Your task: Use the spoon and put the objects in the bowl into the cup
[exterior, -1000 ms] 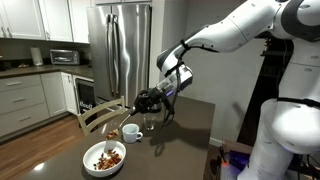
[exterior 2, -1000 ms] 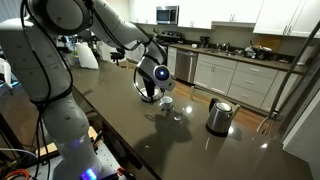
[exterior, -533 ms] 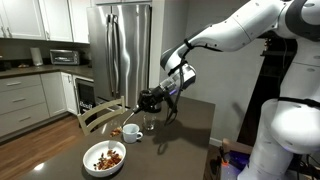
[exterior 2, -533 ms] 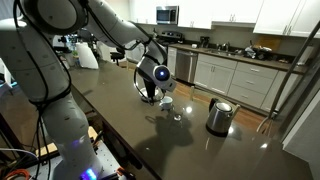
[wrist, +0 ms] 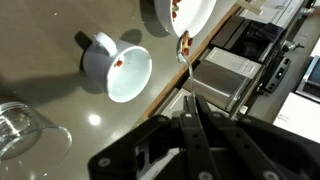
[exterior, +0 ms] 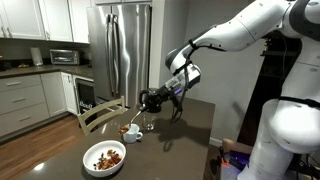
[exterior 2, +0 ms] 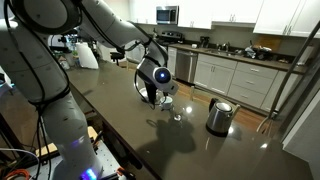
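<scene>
Slight rightward drift of the gripper [exterior: 149,99] since a second ago. No shift of bowl, cup or glass.

**Gripper.** Pressed together on the thin handle of the spoon [wrist: 185,48], as far as the wrist view shows. Hanging above the table [exterior: 190,120] near frame centre in both exterior views, just up and right of the cup [exterior: 130,131].

**Spoon.** Tip in the upper centre of the wrist view, just below the rim of the bowl [wrist: 198,14] and right of the cup [wrist: 128,78]. Load on the tip a few reddish-brown bits.

**Progress, as a judgement.** Early stage. Heap of brown and reddish bits [exterior: 107,156] mostly in the bowl [exterior: 104,172] at lower left. Only one reddish bit [wrist: 118,62] visible inside the cup. Nearly all of the scooping and tipping yet to do.

**Count.**
- One spoon, one white bowl and one white cup.
- One clear glass [wrist: 25,135] at the lower left of the wrist view.
- One steel kettle [exterior 2: 218,116] right of centre in an exterior view.
- Bits in the bowl too many and too small to count.
</scene>
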`<control>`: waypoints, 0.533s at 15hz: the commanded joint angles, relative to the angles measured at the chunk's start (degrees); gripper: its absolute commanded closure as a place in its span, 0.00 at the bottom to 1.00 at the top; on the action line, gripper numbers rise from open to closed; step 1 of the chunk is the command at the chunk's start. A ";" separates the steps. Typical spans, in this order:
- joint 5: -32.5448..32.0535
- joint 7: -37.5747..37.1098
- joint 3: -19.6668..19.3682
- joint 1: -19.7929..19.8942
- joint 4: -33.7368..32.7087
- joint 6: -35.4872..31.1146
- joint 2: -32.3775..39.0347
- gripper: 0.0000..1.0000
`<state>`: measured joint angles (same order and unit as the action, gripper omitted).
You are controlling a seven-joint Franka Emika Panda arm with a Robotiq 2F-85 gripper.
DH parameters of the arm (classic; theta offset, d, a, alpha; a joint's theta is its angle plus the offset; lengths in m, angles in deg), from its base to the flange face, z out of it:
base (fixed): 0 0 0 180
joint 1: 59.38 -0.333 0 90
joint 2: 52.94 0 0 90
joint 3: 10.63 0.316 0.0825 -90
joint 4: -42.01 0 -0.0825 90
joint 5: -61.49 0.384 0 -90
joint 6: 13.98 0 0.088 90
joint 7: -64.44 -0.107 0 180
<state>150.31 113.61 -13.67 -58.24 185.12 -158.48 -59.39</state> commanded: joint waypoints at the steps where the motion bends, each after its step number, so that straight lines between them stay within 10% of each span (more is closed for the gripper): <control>1: -2.51 -2.36 0.01 1.54 1.31 -0.82 -1.80 0.95; 8: -6.90 -4.64 -1.19 2.97 0.12 -2.48 -0.15 0.95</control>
<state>146.17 112.07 -15.10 -56.20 185.42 -159.35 -59.47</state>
